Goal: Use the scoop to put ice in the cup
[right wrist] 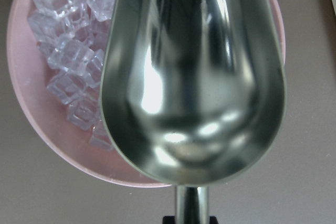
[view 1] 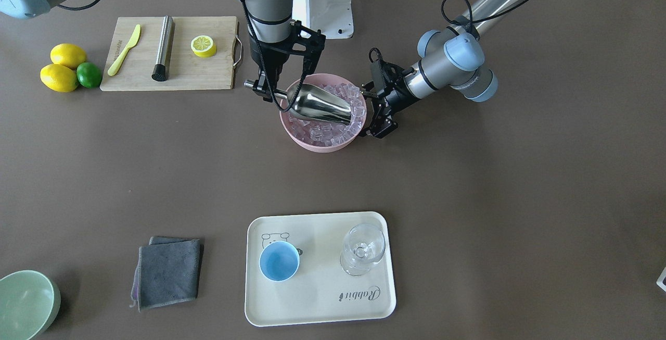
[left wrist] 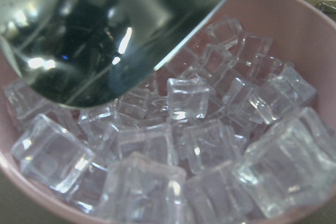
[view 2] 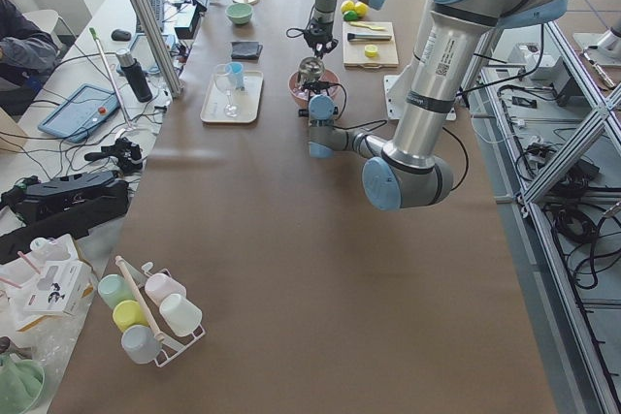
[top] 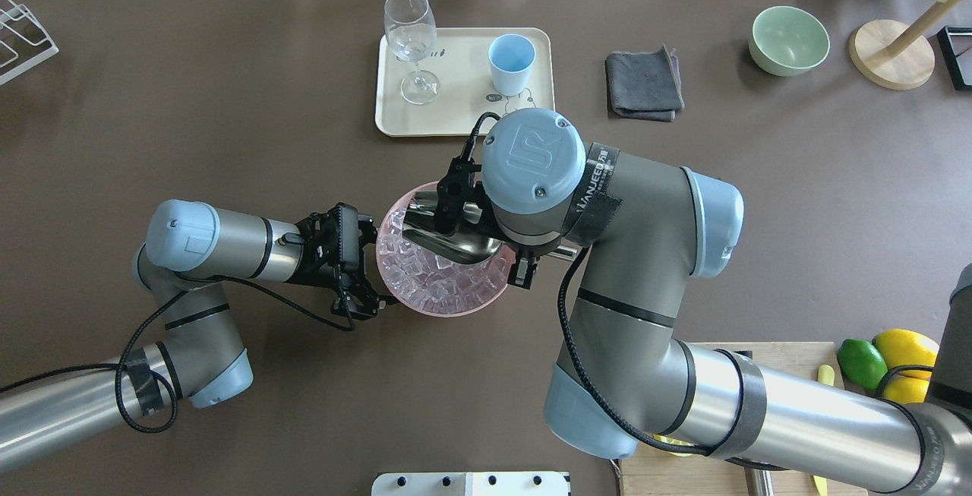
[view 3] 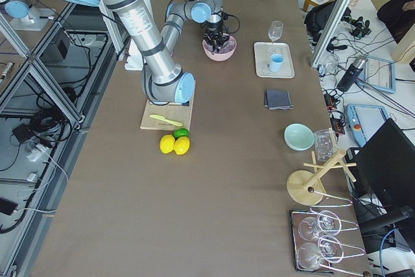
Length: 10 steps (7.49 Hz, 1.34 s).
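Observation:
My right gripper (view 1: 263, 89) is shut on the handle of the steel scoop (view 1: 317, 104). It holds the scoop tilted over a pink bowl (view 1: 312, 145) full of ice (view 1: 325, 131). In the right wrist view the scoop's trough (right wrist: 191, 77) is empty, with ice (right wrist: 68, 51) beside it on the left. My left gripper (top: 373, 266) is open, its fingers spread against the bowl's outer wall (top: 440, 308). Its wrist view looks into the ice (left wrist: 184, 98) under the scoop (left wrist: 94, 30). The blue cup (view 1: 279, 261) stands empty on a cream tray (view 1: 322, 298) and also shows in the overhead view (top: 510, 61).
A clear stemmed glass (view 1: 362, 249) stands on the tray beside the cup. A grey cloth (view 1: 169, 272) and a green bowl (view 1: 26, 306) lie along the same table edge. A cutting board (view 1: 208, 69) with a knife, steel cylinder and lemon half sits behind, two lemons and a lime (view 1: 89, 75) next to it.

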Tool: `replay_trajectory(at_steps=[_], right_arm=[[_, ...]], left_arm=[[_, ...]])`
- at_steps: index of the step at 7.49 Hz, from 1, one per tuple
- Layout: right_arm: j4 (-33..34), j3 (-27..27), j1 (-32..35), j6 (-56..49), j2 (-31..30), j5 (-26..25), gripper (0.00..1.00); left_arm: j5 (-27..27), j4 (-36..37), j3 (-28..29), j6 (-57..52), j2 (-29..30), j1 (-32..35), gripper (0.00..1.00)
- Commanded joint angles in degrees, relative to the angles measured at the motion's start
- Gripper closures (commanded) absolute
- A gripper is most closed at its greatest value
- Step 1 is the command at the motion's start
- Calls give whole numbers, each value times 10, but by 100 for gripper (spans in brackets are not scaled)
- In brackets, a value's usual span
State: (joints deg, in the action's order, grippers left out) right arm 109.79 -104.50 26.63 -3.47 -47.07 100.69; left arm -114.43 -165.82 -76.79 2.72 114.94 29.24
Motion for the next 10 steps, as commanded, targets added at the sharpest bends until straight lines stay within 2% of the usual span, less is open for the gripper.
replay_trajectory(at_steps=[1,4,7,9,10], right_arm=[[-53,-31,0,8,-27,6,100],[-75,-93,2,36,-77,5,100],[-150,-124,29,108,-104,7,100],[-231,-121,30,163,-106,6,100],[-267,-121,31,180,-107,6,100]], left_arm=[[1,2,1,0,1,-1,2],[2,8,1,0,1,-1,2],[-8,33,0,1,1,7,2],[-44,119,-38,0,-21,45,2],[-42,184,-87,-1,-44,50,2]])
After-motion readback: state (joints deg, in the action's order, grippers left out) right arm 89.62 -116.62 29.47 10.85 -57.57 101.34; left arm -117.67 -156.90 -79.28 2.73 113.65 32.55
